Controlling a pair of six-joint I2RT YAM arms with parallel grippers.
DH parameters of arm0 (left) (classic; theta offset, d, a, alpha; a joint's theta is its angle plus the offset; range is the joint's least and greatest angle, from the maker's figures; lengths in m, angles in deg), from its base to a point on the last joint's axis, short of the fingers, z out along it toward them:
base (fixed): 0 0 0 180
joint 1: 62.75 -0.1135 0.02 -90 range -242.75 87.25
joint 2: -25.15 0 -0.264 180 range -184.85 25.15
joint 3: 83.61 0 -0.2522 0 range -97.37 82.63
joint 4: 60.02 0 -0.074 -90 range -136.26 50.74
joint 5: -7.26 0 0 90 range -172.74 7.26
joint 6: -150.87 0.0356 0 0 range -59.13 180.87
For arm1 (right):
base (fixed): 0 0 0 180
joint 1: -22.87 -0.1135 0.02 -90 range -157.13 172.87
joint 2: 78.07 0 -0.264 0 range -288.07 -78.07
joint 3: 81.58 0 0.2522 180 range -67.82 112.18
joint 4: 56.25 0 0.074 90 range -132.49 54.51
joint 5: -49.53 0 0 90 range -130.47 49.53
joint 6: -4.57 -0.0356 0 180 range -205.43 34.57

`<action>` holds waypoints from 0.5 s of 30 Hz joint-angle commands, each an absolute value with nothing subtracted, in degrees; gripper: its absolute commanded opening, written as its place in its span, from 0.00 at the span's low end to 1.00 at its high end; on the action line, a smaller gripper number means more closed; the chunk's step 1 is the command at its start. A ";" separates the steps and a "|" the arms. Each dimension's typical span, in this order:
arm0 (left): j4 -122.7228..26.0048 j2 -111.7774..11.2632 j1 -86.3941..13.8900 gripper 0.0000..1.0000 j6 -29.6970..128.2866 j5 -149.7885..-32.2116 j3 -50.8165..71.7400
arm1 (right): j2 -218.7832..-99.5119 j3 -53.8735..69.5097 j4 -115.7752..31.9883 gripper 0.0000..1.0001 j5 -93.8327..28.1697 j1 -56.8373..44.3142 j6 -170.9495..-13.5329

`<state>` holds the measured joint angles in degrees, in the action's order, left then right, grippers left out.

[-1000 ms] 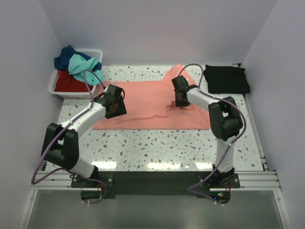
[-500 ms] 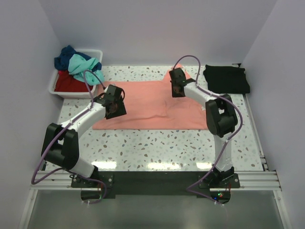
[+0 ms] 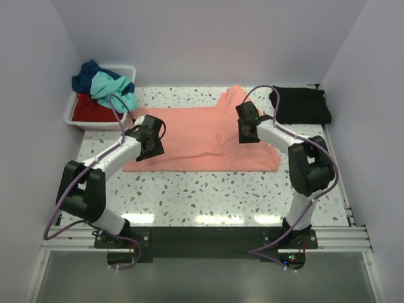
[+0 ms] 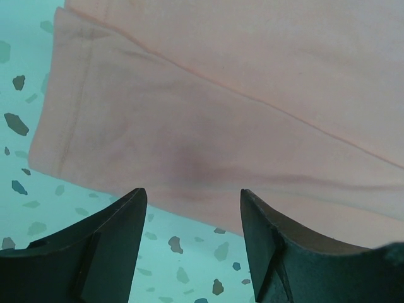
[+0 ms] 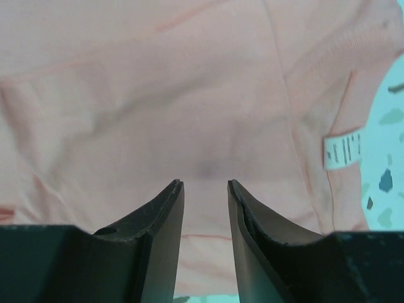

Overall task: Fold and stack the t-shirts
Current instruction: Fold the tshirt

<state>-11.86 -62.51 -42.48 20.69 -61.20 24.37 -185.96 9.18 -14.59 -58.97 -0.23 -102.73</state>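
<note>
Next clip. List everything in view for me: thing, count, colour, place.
salmon-pink t-shirt: 1, salmon pink, partly folded mid-table
black t-shirt: 1, black, folded, far right corner
bin: 1, white, far left corner
teal t-shirt: 1, teal, heaped on top in bin
navy t-shirt: 1, navy blue, heaped in bin
red t-shirt: 1, red, low in bin
table: 1, white, speckled
left gripper: 1, black, open, over pink shirt's left near edge
right gripper: 1, black, open, over pink shirt's right part

white bin, speckled terrazzo table
</note>
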 commanded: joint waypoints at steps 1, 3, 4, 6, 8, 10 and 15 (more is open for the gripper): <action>-11.80 -65.02 -42.80 0.67 17.63 -59.53 26.29 | -180.47 3.03 -15.85 0.40 -56.82 3.44 -104.68; -13.20 -66.60 -43.06 0.67 17.54 -60.41 26.73 | -180.28 1.45 -16.03 0.40 -56.30 4.41 -104.33; -13.64 -67.22 -43.33 0.67 17.46 -61.55 27.08 | -180.46 1.18 -16.12 0.40 -55.42 4.67 -104.15; -14.61 -68.98 -44.29 0.67 17.28 -62.00 27.35 | -180.98 0.83 -15.86 0.40 -54.63 5.37 -104.15; -14.96 -69.51 -44.99 0.67 17.28 -62.09 27.44 | -180.99 -0.05 -15.68 0.40 -53.31 5.90 -104.50; -15.14 -69.42 -45.35 0.68 17.37 -61.82 27.70 | -180.81 -1.10 -15.42 0.40 -52.34 6.25 -105.20; -14.88 -68.11 -46.14 0.68 17.46 -61.03 27.88 | -181.16 -4.27 -12.53 0.40 -51.37 6.87 -106.78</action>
